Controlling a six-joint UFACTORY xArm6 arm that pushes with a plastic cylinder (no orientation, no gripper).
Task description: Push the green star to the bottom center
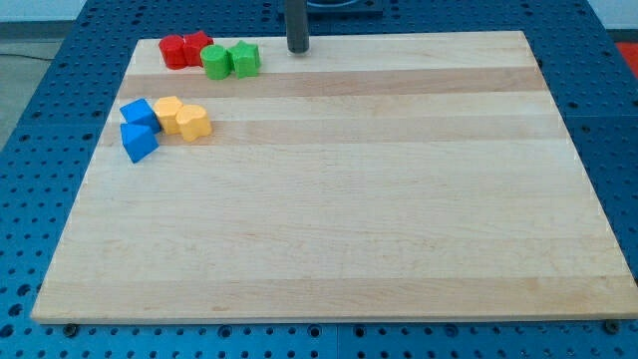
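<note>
Camera view: dark straight rod comes down vertically from the view's top edge, upper part cut off by the frame. My tip (pixel 297 50) sits on the light wooden table (pixel 339 199) near its top edge, a bit left of centre. No hand on this rig, just the rod, so nothing opens or closes and nothing is held; tip touches no block.

Task block: green star-shaped block (pixel 244 59) is at the view's top left, just left of my tip with a small gap between them. A second green block (pixel 215 62), rounder in shape, touches it on its left side. Both are far from the bottom centre of the table.

Left of the greens: two red blocks, one (pixel 175 52) at the far left and one (pixel 197 46) beside it, pressed together; exact shapes hard to make out. The right-hand red is touching or nearly touching the round green block.

Lower down on the left side: two blue blocks, upper one (pixel 138 112) cube-like, lower one (pixel 139 141) wedge-like, touching. Right of them two yellow blocks, (pixel 167 111) and (pixel 192 122), touching each other and the upper blue.

Table sits on a blue perforated base (pixel 60 120).
</note>
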